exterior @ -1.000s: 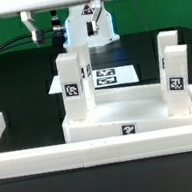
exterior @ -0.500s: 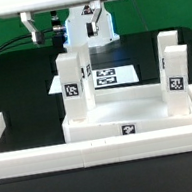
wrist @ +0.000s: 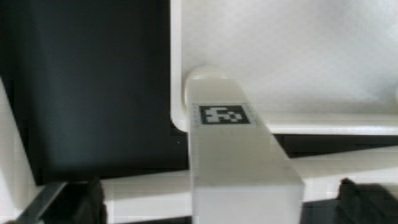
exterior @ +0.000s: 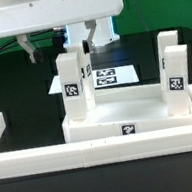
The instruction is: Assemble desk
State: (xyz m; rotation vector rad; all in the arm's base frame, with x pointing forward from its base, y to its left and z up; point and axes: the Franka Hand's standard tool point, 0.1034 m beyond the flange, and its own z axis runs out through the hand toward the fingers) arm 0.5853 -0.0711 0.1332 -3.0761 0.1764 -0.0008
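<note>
Right now what matters to me is the line between the fingers [exterior: 82, 35] and the upright leg [exterior: 75, 85] on the exterior view's left: the leg stands directly beneath them, its long axis vertical, its top just under the fingertips. From the wrist view I look straight down that leg [wrist: 228, 150], with its tagged side centred and a dark fingertip [wrist: 54, 202] low on either side of it, so the fingers straddle it without touching, as far as I can tell. They stand wide apart and hold nothing. The desk top [exterior: 132, 113] lies on the black counter [exterior: 12, 88] near the front rail [exterior: 103, 149], rim up, and this leg rises from its near left corner. A second leg [exterior: 170, 66] stands at the far right corner, well apart from the fingers. I judge a straight descent would bracket the left leg.
</note>
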